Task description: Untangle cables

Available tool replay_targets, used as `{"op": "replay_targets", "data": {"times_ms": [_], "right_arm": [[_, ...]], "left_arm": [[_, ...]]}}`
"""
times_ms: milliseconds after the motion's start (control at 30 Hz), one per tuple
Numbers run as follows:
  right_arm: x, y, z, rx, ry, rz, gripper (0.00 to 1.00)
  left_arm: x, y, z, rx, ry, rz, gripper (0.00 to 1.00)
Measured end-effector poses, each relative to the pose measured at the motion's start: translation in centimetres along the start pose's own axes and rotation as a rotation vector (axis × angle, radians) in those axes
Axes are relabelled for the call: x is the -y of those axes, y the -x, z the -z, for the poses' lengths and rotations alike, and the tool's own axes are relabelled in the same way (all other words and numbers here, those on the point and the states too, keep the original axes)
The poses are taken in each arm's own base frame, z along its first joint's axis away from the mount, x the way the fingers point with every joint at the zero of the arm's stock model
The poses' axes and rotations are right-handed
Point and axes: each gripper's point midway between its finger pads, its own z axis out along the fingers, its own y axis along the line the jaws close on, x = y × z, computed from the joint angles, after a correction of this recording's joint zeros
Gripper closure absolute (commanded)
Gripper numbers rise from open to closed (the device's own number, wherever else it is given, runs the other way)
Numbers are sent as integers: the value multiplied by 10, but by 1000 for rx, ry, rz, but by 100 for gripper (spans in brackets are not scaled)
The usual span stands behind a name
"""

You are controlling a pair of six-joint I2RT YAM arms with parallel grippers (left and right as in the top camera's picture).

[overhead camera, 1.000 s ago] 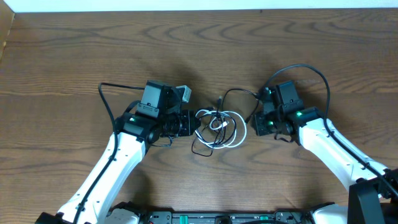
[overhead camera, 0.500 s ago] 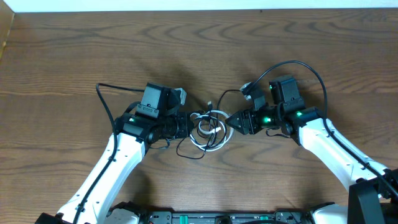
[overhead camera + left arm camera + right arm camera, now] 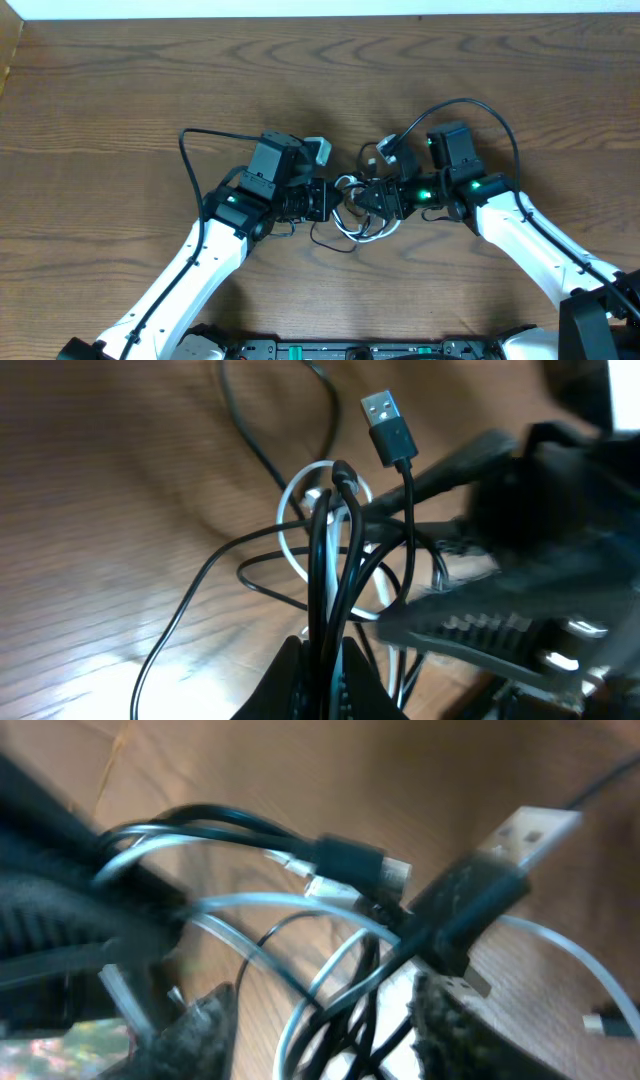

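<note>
The black cable [image 3: 330,238] and the white cable [image 3: 372,236] lie tangled in one bundle between my two grippers at mid-table. My left gripper [image 3: 326,200] is shut on several black cable strands [image 3: 322,590], which rise from its jaws [image 3: 322,672]. A black USB plug [image 3: 385,422] sticks up above them, and a white loop [image 3: 296,510] winds through. My right gripper [image 3: 368,196] is open, with its fingers [image 3: 325,1025] on either side of the tangle. Black strands [image 3: 215,820], white loops [image 3: 265,905] and a USB plug [image 3: 520,830] show in the right wrist view.
The wooden table [image 3: 120,90] spreads all round. Thick black arm wires arc above each wrist, one on the left [image 3: 195,140] and one on the right [image 3: 480,105]. The table's back edge [image 3: 320,17] runs along the top.
My left gripper has moved right and my right gripper has moved left into the tangle. The bundle has shifted a little right and now sits squeezed between them.
</note>
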Motion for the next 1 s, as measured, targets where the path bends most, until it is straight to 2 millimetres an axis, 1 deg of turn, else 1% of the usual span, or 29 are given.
{"op": "replay_targets", "data": {"times_ms": [33,67,133,200,233,267,300,367,433,467,500,533,600,633,700,767,833,867,933,1000], "right_arm": [[5,-4,-1,-15,-37,-15,71],[12,-9,-1,-29,-82,-32,75],[35,-24,1,-72,-232,-108,75],[60,-42,11,-116,-402,-209,71],[74,-50,19,-127,-503,-257,68],[86,-59,29,-145,-601,-299,68],[101,-69,43,-154,-721,-345,68],[122,-80,68,-151,-901,-402,68],[136,-82,86,-124,-1024,-430,68],[140,-82,91,-114,-1052,-435,68],[143,-81,97,-100,-1084,-445,64],[146,-81,101,-88,-1108,-453,59],[151,-76,104,-52,-1120,-468,52],[152,-71,102,-27,-1104,-472,47],[150,-58,90,5,-1024,-448,36],[136,-39,66,26,-853,-373,33],[113,-23,43,27,-657,-285,31],[96,-14,31,32,-531,-226,30],[66,-1,17,42,-342,-139,30],[38,7,9,49,-174,-67,30]], "left_arm": [[2,-1,0,-3,-7,-2,93],[3,-1,0,-5,-12,-2,92],[2,0,2,-1,-16,2,93],[0,2,7,10,-16,12,93],[-1,2,10,14,-16,16,93],[-1,4,14,26,-16,20,93],[-3,8,20,45,-14,25,92],[-7,12,33,79,-6,36,93],[-9,15,44,111,-1,46,93],[-10,17,49,126,0,46,92],[-11,19,54,142,3,49,92],[-11,21,57,154,4,50,93],[-11,23,63,175,4,49,93],[-11,24,66,184,2,47,93],[-8,24,69,192,-4,42,93],[-6,24,69,190,-13,40,93],[-7,22,69,183,-14,43,92],[-7,22,68,179,-14,45,92],[-7,21,67,173,-19,50,92],[-6,21,65,166,-26,60,92]]}}
